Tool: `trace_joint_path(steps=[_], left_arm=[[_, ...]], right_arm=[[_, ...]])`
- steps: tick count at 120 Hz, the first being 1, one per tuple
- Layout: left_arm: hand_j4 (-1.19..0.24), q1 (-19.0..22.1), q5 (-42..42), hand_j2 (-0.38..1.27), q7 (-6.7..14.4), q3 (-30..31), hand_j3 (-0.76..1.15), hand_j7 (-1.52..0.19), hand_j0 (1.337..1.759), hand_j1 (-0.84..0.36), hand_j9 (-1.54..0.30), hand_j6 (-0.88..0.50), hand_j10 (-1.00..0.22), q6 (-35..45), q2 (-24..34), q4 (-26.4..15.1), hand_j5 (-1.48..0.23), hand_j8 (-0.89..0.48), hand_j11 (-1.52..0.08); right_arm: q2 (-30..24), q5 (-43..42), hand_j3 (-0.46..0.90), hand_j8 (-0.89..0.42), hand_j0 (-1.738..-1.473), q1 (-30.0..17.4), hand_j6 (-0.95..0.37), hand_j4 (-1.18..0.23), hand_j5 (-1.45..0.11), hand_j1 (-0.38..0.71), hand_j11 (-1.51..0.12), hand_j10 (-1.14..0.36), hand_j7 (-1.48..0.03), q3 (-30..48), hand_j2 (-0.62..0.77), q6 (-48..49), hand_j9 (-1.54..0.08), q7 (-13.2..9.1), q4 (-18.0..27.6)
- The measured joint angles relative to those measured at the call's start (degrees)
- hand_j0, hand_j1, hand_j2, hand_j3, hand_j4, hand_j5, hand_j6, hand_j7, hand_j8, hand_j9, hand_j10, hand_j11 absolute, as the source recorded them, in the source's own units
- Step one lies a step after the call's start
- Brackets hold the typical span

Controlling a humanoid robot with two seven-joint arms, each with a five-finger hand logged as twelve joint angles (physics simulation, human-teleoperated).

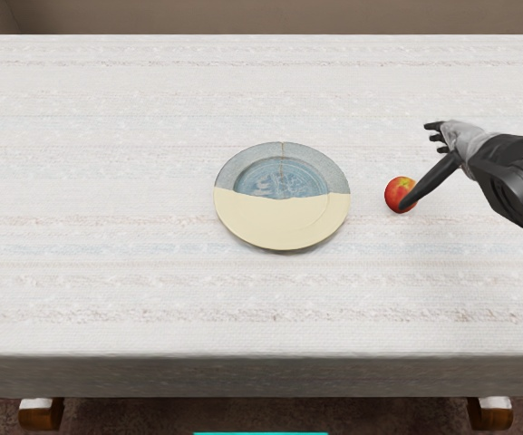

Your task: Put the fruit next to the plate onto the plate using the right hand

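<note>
Fingers [429, 181] of right hand [460, 145] spread, gripping nothing; one tip seems to touch apple [397, 192], which lies just left, between hand and plate [279, 227].

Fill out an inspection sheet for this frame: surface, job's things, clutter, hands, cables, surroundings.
Surface: table under a pale cloth, flat.
Job's things: red fruit lies on the cloth to the right of the plate, apart from it, not on it.
Clutter: nothing seen.
Hands: right hand open, one finger stretched down to the fruit, no grasp; left not in view.
Cables: nothing seen.
Surroundings: wooden table feet and dark floor below the front edge.
</note>
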Motion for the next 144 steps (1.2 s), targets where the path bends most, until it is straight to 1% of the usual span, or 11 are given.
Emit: trace_joint_path(steps=[15,26,35,61,74,91,118,144], left_arm=[[-0.23,0.0,0.0,0.05,0.0,0.0,0.00,-0.30,1.658,0.07,-0.30,-0.23,-0.23,0.0,0.0,0.0,-0.30,-0.23,-0.30],[-0.23,0.0,0.0,0.05,0.0,0.0,0.00,-0.30,1.658,0.07,-0.30,-0.23,-0.23,0.0,0.0,0.0,-0.30,-0.23,-0.30],[-0.23,0.0,0.0,0.05,0.0,0.0,0.00,-0.30,1.658,0.07,-0.30,-0.23,-0.23,0.0,0.0,0.0,-0.30,-0.23,-0.30],[-0.23,0.0,0.0,0.05,0.0,0.0,0.00,-0.30,1.658,0.07,-0.30,-0.23,-0.23,0.0,0.0,0.0,-0.30,-0.23,-0.30],[-0.23,0.0,0.0,0.05,0.0,0.0,0.00,-0.30,1.658,0.07,-0.30,-0.23,-0.23,0.0,0.0,0.0,-0.30,-0.23,-0.30],[-0.23,0.0,0.0,0.05,0.0,0.0,0.00,-0.30,1.658,0.07,-0.30,-0.23,-0.23,0.0,0.0,0.0,-0.30,-0.23,-0.30],[-0.23,0.0,0.0,0.05,0.0,0.0,0.00,-0.30,1.658,0.07,-0.30,-0.23,-0.23,0.0,0.0,0.0,-0.30,-0.23,-0.30],[-0.23,0.0,0.0,0.05,0.0,0.0,0.00,-0.30,1.658,0.07,-0.30,-0.23,-0.23,0.0,0.0,0.0,-0.30,-0.23,-0.30]], right_arm=[[3.2,0.0,0.00,-0.05,-1.658,0.2,-0.05,-0.05,-0.06,-0.30,-0.06,-0.05,-0.06,-2.5,-0.01,-0.6,-0.06,-0.1,-3.6],[4.6,0.1,0.00,-0.05,-1.658,0.0,-0.05,-0.05,-0.06,-0.30,-0.06,-0.05,-0.06,-3.3,-0.01,-0.8,-0.06,-0.2,-5.8],[5.7,0.4,0.00,-0.05,-1.658,-0.1,-0.05,-0.05,-0.06,-0.30,-0.06,-0.05,-0.06,-3.7,-0.01,-0.8,-0.06,-0.7,-7.6],[11.9,1.8,0.00,-0.05,-1.658,-0.2,-0.05,-0.05,-0.06,-0.30,-0.06,-0.05,-0.06,-6.2,-0.01,-0.9,-0.06,-1.4,-14.1],[14.5,3.5,0.00,-0.05,-1.658,0.2,-0.05,-0.05,-0.06,-0.30,-0.06,-0.05,-0.06,-8.1,-0.01,-0.9,-0.06,-1.5,-16.4],[18.5,5.4,0.00,-0.05,-1.658,0.2,-0.05,-0.05,-0.06,-0.29,-0.06,-0.05,-0.06,-10.1,-0.01,-0.9,-0.06,-1.6,-20.5],[20.6,6.0,0.00,-0.05,-1.658,-0.1,-0.06,-0.05,-0.07,-0.29,-0.07,-0.05,-0.07,-11.9,-0.01,-0.9,-0.07,-1.6,-23.6],[22.3,5.9,0.00,-0.12,-1.658,-0.3,-0.12,-0.12,-0.15,-0.21,-0.15,-0.12,-0.15,-13.6,-0.02,-0.9,-0.15,-1.5,-25.7]])
